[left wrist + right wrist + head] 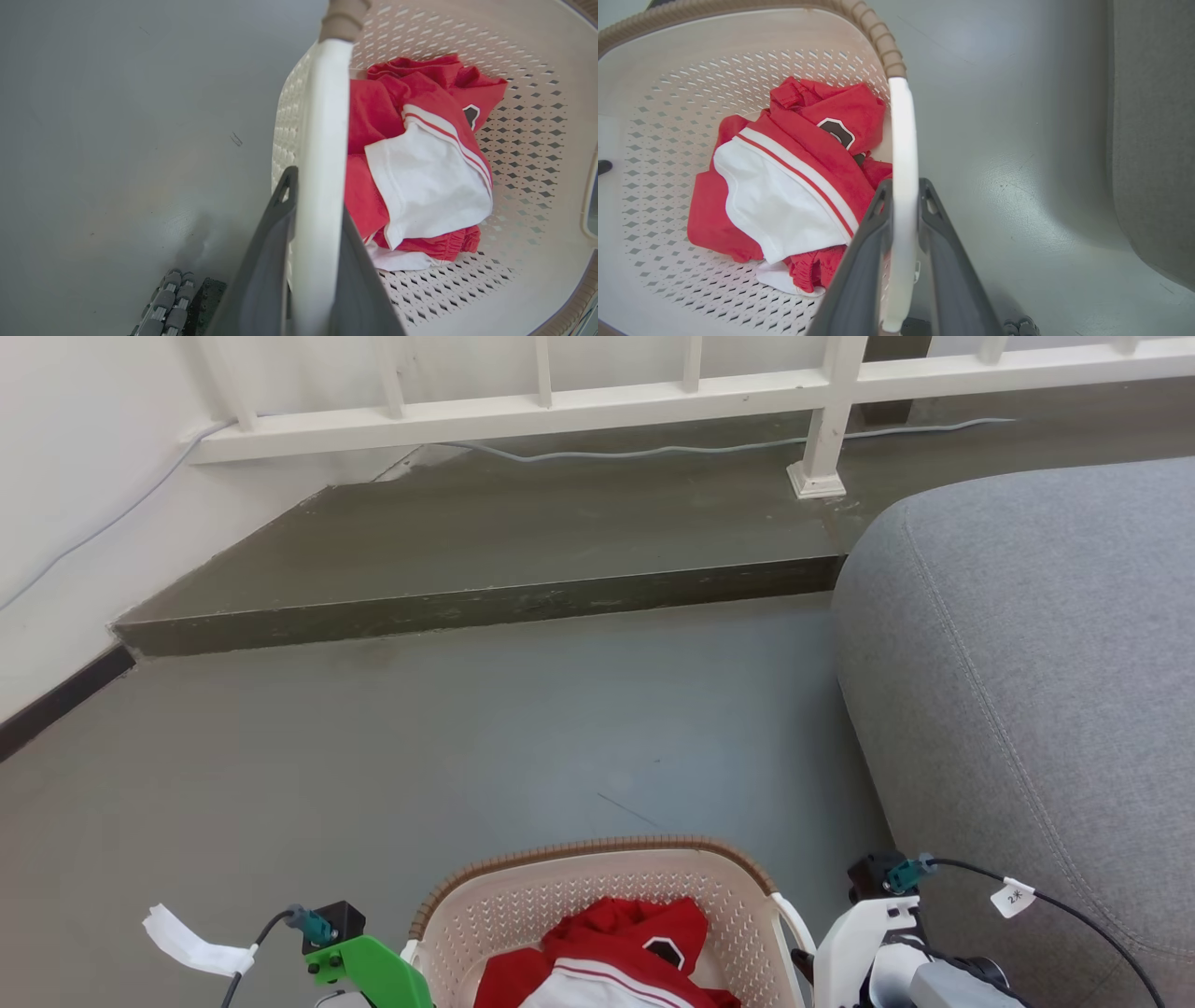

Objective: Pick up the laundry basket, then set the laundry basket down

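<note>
In the head view the laundry basket [560, 896] sits at the bottom centre of the frame, over the grey floor [467, 737] and just beside the grey sofa [1027, 663], with a red and white garment [635, 943] bundled inside. The green wrist mount [369, 966] flanks it on the left and the white wrist housing [864, 933] on the right. Whether the base is touching the floor cannot be told from here. In the left wrist view the left pincer [317, 196] is clamped on the left handle [327, 93], one dark finger on each side of the white bar, with the perforated cream wall and the garment beyond it. In the right wrist view the right pincer [903, 191] is likewise closed around the right handle [903, 130], gripping it a little below the point where it meets the brown woven-look rim. The basket looks like thin, stiff plastic that may flex a little. With only one soft garment in it, it should be light. The handles are the sensible hold, but they look smooth and narrow, so they could slide or swivel between the fingers. Both sides probably need to move evenly, or the basket will tilt and the garment will shift.
</note>
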